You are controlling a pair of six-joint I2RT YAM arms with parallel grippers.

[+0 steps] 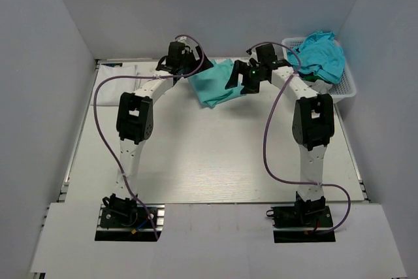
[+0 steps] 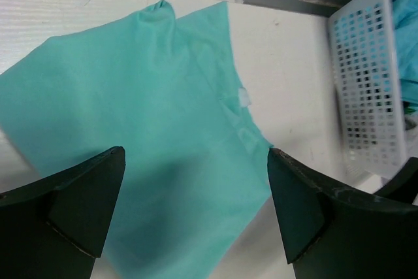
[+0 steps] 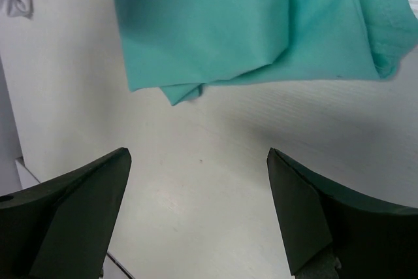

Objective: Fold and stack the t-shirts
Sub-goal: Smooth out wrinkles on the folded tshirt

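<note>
A mint green t-shirt lies partly folded on the table at the back, between my two grippers. My left gripper hovers over its left part, open; in the left wrist view the shirt fills the space under the wide-apart fingers, which touch nothing. My right gripper is open at the shirt's right edge; in the right wrist view the folded corner lies beyond the gripper, with bare table between the fingertips. A turquoise-blue t-shirt is heaped in the basket.
The white lattice basket stands at the back right corner, seen also in the left wrist view as the basket. A flat white cloth lies at the back left. Grey walls close the table on three sides.
</note>
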